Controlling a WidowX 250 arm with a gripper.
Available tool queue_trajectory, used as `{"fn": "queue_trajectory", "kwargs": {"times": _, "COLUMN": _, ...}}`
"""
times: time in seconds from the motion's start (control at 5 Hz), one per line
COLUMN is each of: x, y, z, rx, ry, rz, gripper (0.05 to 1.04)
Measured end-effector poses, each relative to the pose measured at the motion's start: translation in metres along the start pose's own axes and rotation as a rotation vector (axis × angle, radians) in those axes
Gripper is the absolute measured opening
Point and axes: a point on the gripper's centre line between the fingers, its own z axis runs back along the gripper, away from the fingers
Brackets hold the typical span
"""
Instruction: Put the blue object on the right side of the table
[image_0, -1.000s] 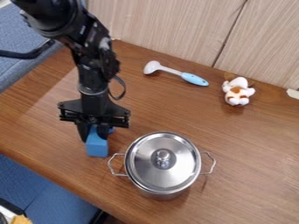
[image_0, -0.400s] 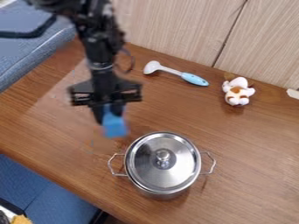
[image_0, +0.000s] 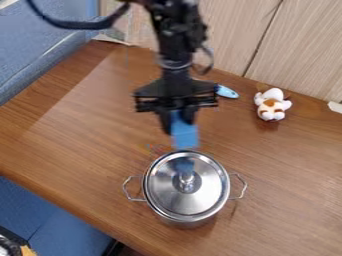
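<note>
The black gripper (image_0: 178, 120) hangs over the middle of the wooden table (image_0: 294, 165), shut on the blue object (image_0: 184, 136). That object is block-shaped and points downward from the fingers, held above the table just behind the pot's lid. Its upper part is hidden between the fingers. A blue reflection shows on the lid below it.
A lidded steel pot (image_0: 187, 197) with side handles stands at the front centre. Behind the gripper, the spoon's blue handle (image_0: 228, 92) shows, its other end hidden by the arm. A white and brown plush toy (image_0: 272, 104) sits at the back right, near the wall.
From the table's left part, the gripper has lifted the blue object and carried it right and toward the back. The arm now covers the spoon's white head.
</note>
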Motion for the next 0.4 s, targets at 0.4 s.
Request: {"fn": "queue_trajectory", "kwargs": {"times": 0.4, "x": -0.012, "y": -0.077, "z": -0.011, "rx": -0.002, "ry": -0.031, "rz": -0.08, "gripper": 0.291}}
